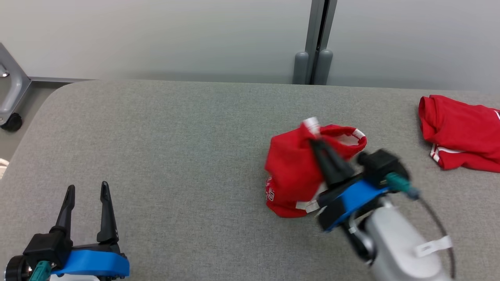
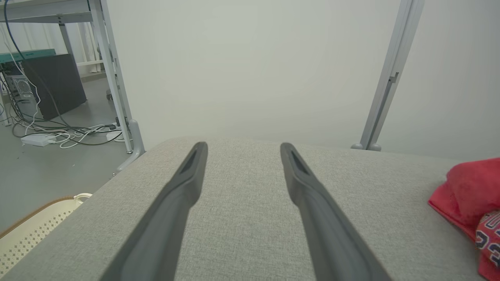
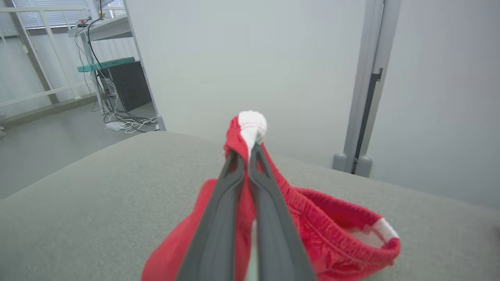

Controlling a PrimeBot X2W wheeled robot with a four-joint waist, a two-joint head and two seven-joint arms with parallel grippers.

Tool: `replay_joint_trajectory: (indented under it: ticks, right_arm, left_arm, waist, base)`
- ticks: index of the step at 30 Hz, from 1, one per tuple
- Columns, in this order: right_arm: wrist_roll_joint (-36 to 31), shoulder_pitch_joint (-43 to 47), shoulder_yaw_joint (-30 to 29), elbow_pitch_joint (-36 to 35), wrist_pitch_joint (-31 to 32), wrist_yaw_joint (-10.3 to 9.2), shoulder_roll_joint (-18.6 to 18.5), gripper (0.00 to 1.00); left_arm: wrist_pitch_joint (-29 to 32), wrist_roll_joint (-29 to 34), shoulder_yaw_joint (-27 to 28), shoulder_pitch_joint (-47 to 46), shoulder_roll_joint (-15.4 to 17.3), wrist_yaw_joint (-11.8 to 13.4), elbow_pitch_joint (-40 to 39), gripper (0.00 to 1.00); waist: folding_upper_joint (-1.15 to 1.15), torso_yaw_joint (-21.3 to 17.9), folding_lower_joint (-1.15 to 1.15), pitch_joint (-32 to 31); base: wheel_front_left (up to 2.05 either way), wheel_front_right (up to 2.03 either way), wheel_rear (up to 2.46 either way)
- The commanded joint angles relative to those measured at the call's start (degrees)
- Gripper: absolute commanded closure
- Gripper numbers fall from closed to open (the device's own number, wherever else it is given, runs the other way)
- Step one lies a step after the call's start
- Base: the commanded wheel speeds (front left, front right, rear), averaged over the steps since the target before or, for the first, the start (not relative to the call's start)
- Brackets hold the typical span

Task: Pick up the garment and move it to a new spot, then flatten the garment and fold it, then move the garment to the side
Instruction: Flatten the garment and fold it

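Right gripper (image 1: 315, 141) was clamped on a white-trimmed edge of the red shorts (image 1: 291, 168), right of centre in the head view. The pinched edge stood above the bunched heap on the grey table (image 1: 175, 156). Left gripper (image 1: 87, 186) sat at lower left, fingers spread wide, holding nothing. A second red garment (image 1: 461, 132) lay at the right edge, well apart. Judged step: pick-up, first stage. Next move calls for lifting until the cloth hangs free, then carrying it toward bare table at centre-left.
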Motion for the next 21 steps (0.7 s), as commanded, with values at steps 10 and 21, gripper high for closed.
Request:
replay_joint_trajectory:
  ticks: [10, 21]
  right_arm:
    - [3.2, 1.3, 24.6, -1.6, 1.8, 0.01, 4.4, 1.00]
    - [11.2, -2.7, 32.6, 3.7, 0.1, 0.02, 4.4, 0.00]
  left_arm:
    - [-0.2, 0.9, -0.2, -1.5, -1.3, -0.8, 0.3, 0.00]
    - [-0.2, 1.5, 1.0, -1.1, -2.2, -1.0, 0.8, 0.00]
  waist:
    - [0.00, 2.3, 0.00, 1.5]
    - [0.00, 2.2, 0.00, 1.5]
  base:
    - [0.00, 0.00, 0.00]
    - [0.00, 0.00, 0.00]
